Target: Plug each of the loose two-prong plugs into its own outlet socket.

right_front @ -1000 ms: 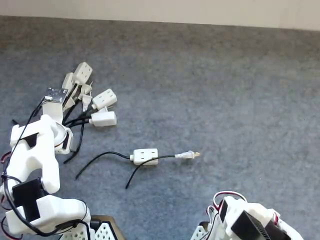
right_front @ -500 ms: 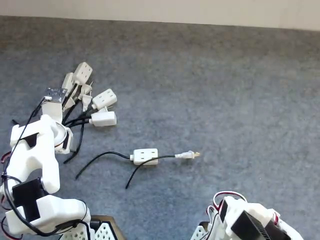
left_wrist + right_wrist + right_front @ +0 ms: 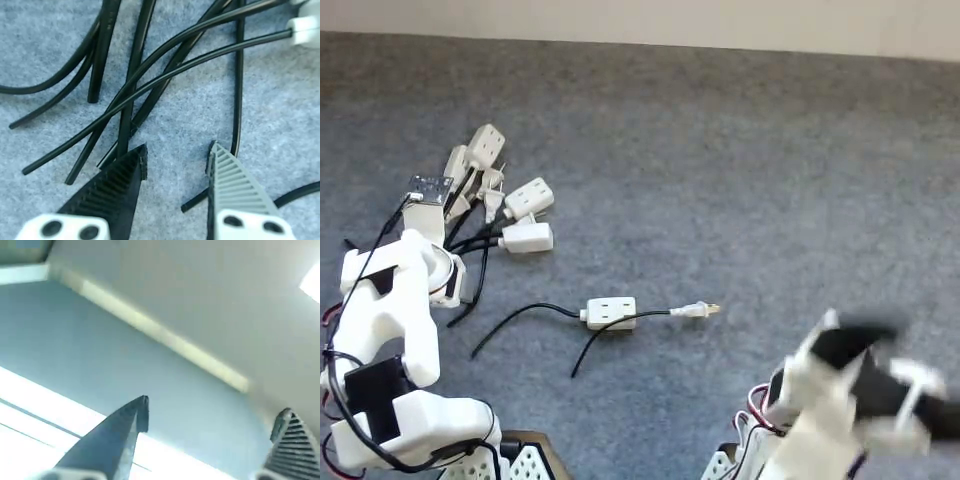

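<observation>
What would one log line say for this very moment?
left gripper: open over black cords | right gripper: open, empty | middle socket: empty | plug: loose beside it

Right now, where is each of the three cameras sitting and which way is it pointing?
High view: fixed overhead, looking down on the grey table; left arm and right arm at its near edge.
Left wrist view: on the left arm, facing down at black cords past the open left gripper.
Right wrist view: on the right arm, tilted up at pale room surfaces past the open right gripper.
Shared: high and left wrist views both show the black cords beside the outlet sockets.
</observation>
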